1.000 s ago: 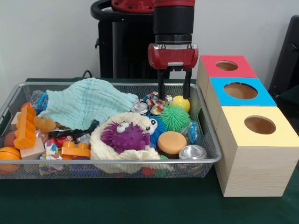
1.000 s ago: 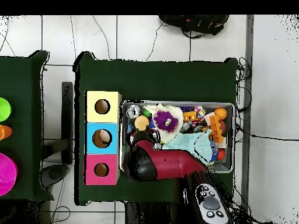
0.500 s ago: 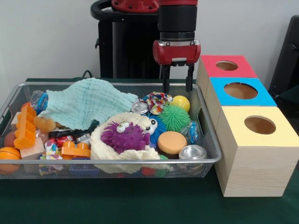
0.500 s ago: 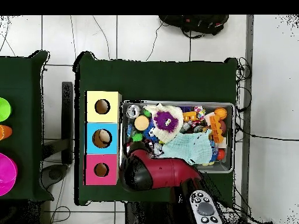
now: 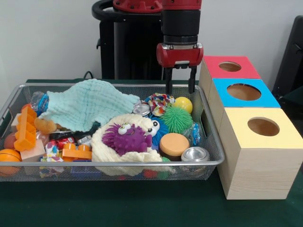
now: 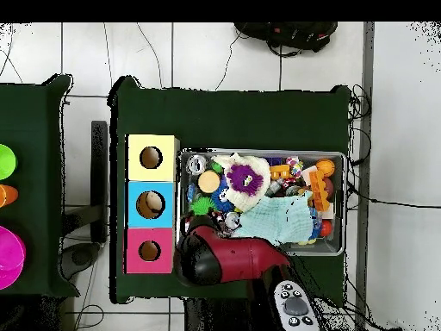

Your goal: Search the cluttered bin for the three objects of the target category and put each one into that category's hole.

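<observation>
Green worktop, wire bin [image 5: 208, 142] of toys beside three holed boxes [image 5: 261, 142].
End effector [image 5: 179, 88] hangs vertical, fingers spread and empty (lowered slightly since earlier), above the bin's far edge near the yellow ball [image 5: 183, 104].

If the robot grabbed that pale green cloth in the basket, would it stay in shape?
Probably not. The cloth lies draped in folds over the toys, so it looks floppy and would likely hang and sag. It looks light, and may drag toys beneath it.
</observation>
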You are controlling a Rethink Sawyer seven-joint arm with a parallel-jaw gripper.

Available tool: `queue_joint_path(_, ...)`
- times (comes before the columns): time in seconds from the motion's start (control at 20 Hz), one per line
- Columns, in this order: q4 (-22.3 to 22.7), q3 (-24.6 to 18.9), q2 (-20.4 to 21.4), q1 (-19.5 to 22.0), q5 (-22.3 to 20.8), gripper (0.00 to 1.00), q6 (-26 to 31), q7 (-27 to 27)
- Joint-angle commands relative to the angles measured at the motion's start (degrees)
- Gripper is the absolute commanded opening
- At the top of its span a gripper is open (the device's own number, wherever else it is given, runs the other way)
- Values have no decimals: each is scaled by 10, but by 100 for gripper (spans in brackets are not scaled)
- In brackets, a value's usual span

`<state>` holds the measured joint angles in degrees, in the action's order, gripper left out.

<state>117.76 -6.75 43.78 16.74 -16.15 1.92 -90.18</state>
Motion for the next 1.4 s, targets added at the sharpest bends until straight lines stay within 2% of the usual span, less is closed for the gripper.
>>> queue_joint_path(0.05,-13,2,-8,-20,15,100,0,-99)
queue_joint_path(0.3,-74,22,-1,-69,60,100,97,-95)
queue_joint_path(0.45,-109,28,-29,-79,73,100,115,-88)
queue_joint_path(0.6,-131,45,-57,-100,83,100,110,-95)
queue_joint_path(0.85,-118,59,-57,-114,86,100,78,-101)
queue_joint_path(1.4,-105,28,-79,-72,88,100,65,-91)
